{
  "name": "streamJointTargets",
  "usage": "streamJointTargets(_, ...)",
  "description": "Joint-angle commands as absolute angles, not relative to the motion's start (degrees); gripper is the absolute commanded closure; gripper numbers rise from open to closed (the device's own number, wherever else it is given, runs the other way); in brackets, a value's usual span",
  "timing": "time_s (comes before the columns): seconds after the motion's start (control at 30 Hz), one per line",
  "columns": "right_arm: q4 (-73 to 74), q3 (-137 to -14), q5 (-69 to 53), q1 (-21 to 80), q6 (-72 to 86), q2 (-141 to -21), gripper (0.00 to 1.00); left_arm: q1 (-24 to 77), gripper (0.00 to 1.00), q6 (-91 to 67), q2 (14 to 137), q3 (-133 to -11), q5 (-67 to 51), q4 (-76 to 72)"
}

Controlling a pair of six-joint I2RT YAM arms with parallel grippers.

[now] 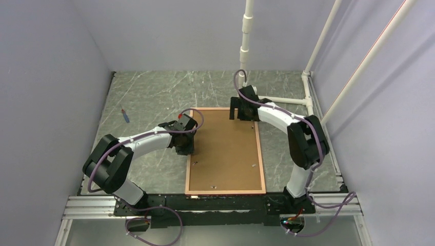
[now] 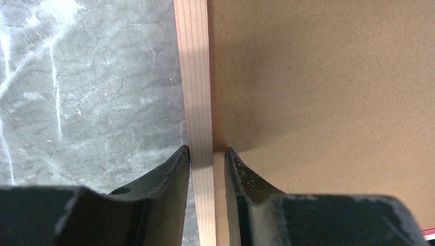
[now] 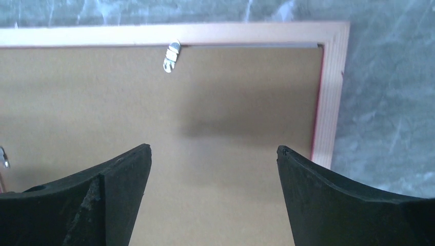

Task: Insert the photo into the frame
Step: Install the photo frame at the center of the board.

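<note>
top view: the left arm is reaching low across the stone-patterned table, its left gripper sitting at the left edge of the frame, which is lying flat with a brown board facing up. the right arm is bending in from the right, its right gripper hanging over the far end.

left wrist: the left gripper is straddling the frame rail, jaws narrow, one finger outside over the table, one over the board; whether it is pinching cannot be told.

right wrist: the right gripper is spreading wide above the board, near a frame corner and a metal clip, bare table lying beyond.
</note>
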State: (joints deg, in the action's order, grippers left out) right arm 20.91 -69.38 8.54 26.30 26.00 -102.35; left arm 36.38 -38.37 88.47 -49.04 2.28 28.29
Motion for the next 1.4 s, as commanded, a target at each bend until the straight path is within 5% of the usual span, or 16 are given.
streamJointTargets(0.0,19.95,-76.98,13.12,27.18,26.36,-106.65,0.07,36.69,0.67,-37.45,91.68,-48.45,7.34,28.45)
streamJointTargets(0.5,23.84,-88.24,27.02,29.69,24.86,-118.7,0.13,36.86,0.67,-36.93,93.4,-48.25,7.74,27.97)
streamJointTargets(0.97,23.52,-88.26,27.55,29.34,24.83,-121.37,0.2,37.05,0.67,-36.92,93.75,-48.59,8.6,28.79)
streamJointTargets(1.1,24.08,-88.93,27.43,29.02,25.09,-122.11,0.33,37.17,0.68,-36.86,93.87,-48.78,8.96,29.17)
streamJointTargets(1.37,24.24,-87.06,27.97,28.71,25.13,-121.05,0.44,37.2,0.68,-37.0,93.78,-48.61,9.17,29.22)
